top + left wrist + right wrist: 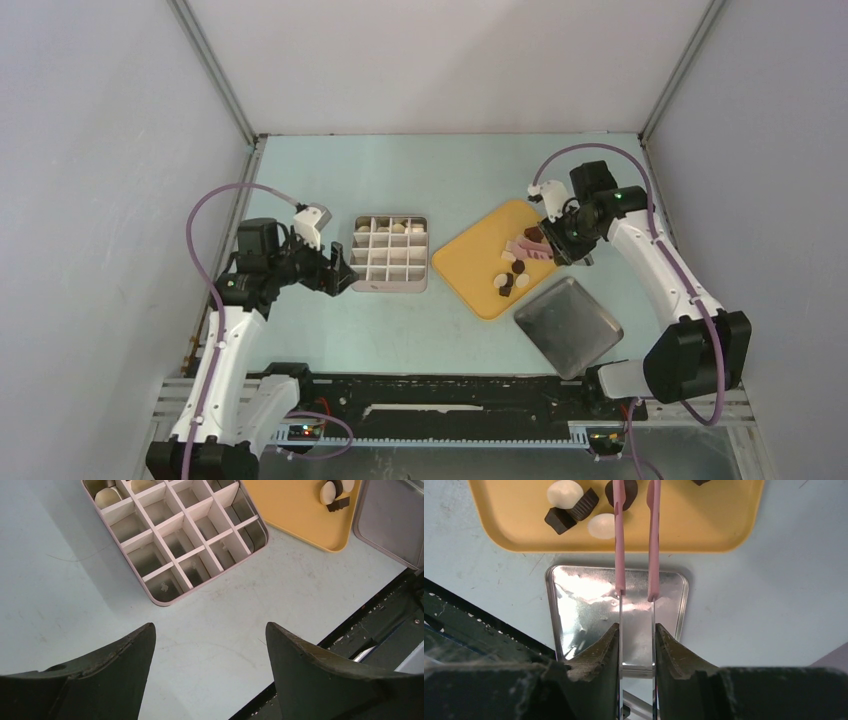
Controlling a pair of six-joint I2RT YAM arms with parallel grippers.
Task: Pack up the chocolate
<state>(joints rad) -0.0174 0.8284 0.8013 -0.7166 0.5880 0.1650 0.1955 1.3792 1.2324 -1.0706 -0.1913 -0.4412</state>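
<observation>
My right claw (636,640) is pinched on the pink tongs (620,555), whose tips reach the chocolate (630,489) on the yellow tray (704,525), I judge to lift it cleanly. My left claw (210,645) hangs spread before the divided box (215,574), a few pieces lying in its far cells; no writing is readable.

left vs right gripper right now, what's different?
Left gripper is open wide and empty; right gripper is shut on the pink tongs. Left hangs over bare table near the divided box; right's tongs reach over the yellow tray, by the chocolate. Shared: both have dark fingers and touch no chocolate directly.
</observation>
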